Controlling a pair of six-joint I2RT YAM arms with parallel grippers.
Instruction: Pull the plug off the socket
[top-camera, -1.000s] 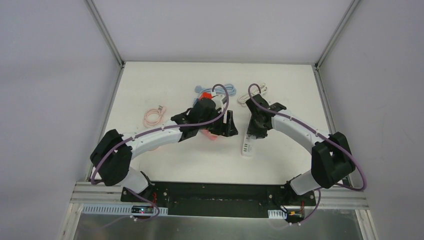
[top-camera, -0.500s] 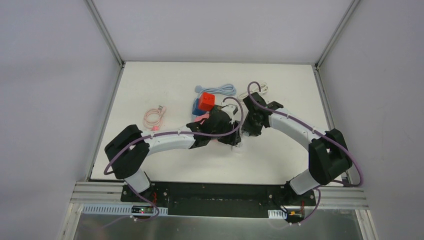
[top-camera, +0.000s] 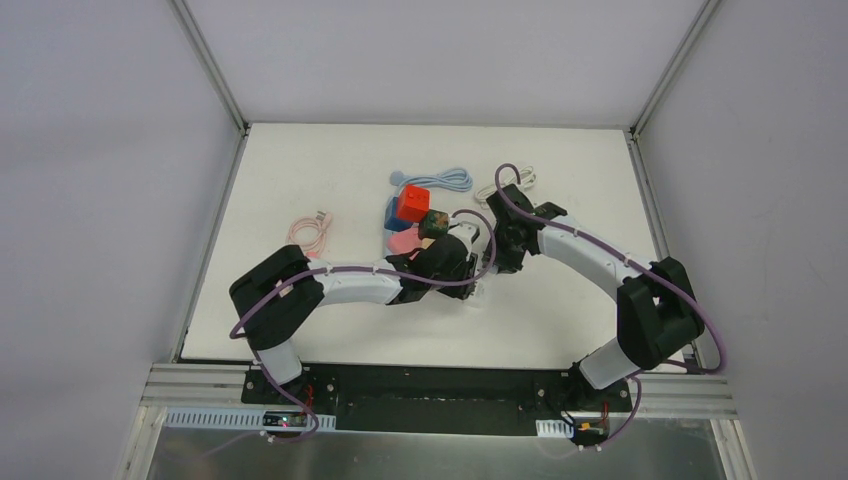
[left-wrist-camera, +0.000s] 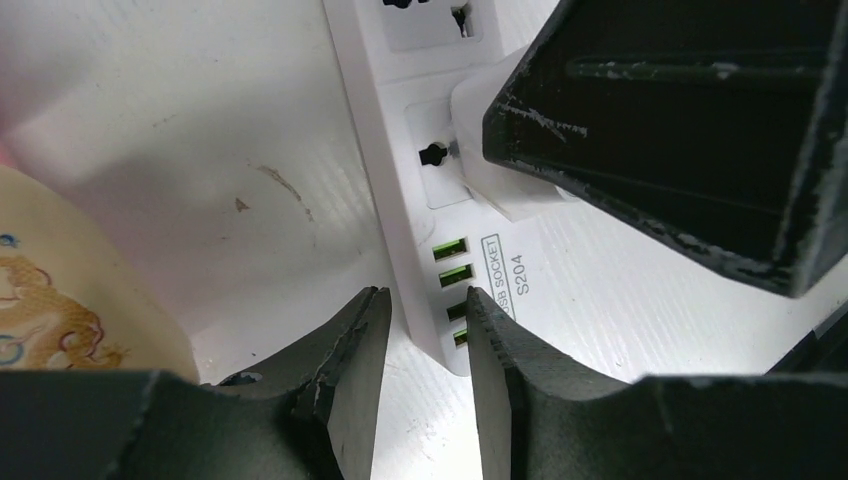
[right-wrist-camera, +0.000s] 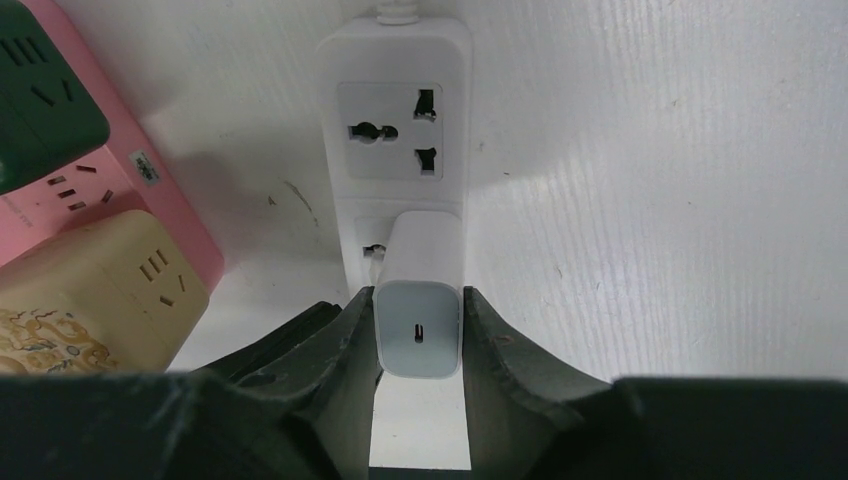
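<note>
A white power strip (right-wrist-camera: 450, 40) lies on the table with a white plug (right-wrist-camera: 420, 335) seated in its lower socket. My right gripper (right-wrist-camera: 415, 295) is shut on the plug, one finger on each side. In the left wrist view the strip (left-wrist-camera: 500, 270) shows green USB ports, and the plug (left-wrist-camera: 520, 195) sits under the black right finger (left-wrist-camera: 680, 120). My left gripper (left-wrist-camera: 428, 296) is at the strip's USB end with jaws narrowly apart: one fingertip is over the strip and the other beside it on the table. In the top view both grippers, left (top-camera: 470, 282) and right (top-camera: 497, 255), hide the strip.
A pink socket block (right-wrist-camera: 150, 190), a beige cube (right-wrist-camera: 110, 280) and a green cube (right-wrist-camera: 40, 90) lie left of the strip. Behind are a red cube (top-camera: 411, 203), a blue cable (top-camera: 445, 180), a white cable (top-camera: 500, 188) and a pink cable coil (top-camera: 310, 232).
My left arm has come down at the strip's near end. My right gripper has shifted a little left over the plug. The strip is now hidden from above.
</note>
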